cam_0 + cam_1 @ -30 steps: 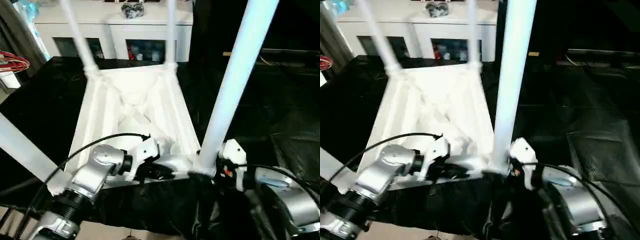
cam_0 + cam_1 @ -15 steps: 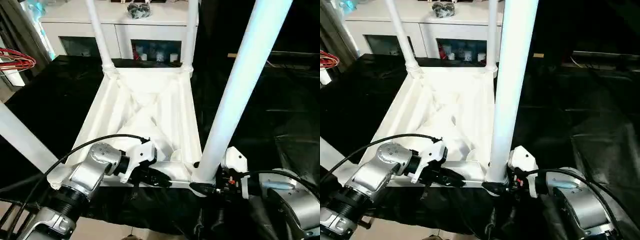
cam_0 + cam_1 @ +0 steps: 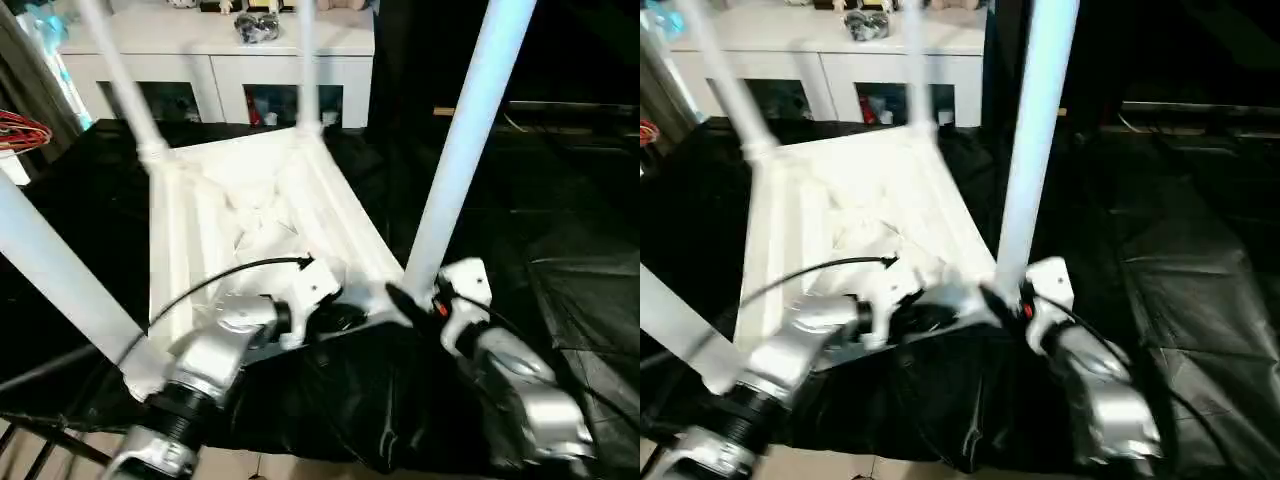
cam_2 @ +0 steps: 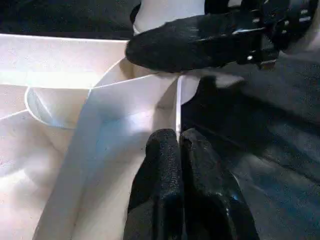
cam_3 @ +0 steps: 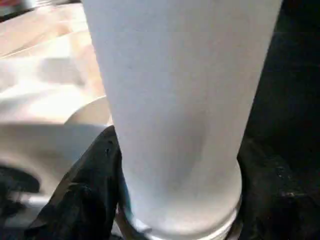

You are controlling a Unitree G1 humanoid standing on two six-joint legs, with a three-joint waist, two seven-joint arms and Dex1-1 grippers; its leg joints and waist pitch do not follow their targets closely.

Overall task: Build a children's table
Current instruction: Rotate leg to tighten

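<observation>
The children's table is lying upside down on a surface draped in black cloth, its ribbed underside facing up and all four legs standing in the corner sockets, with a white cabinet standing beyond the cloth's far edge. The right gripper is reaching in at the table's near right corner, where the near right leg is rising from its socket; in the right wrist view its black fingers are sitting on either side of the leg's base, wrapped around it and seemingly clamping it. The left gripper is pressing at the table's near rim just beside that same corner, its two fingers lying together with no gap between them; a thin white edge is meeting their tips, but whether they are pinching it or merely bracing against it cannot be told. With every leg in place, the job appears to be at the seating stage for this last leg. The next move is probably calling for a firm push or twist of the leg down into the socket while the left arm is steadying the frame, then letting go and turning the table upright.
</observation>
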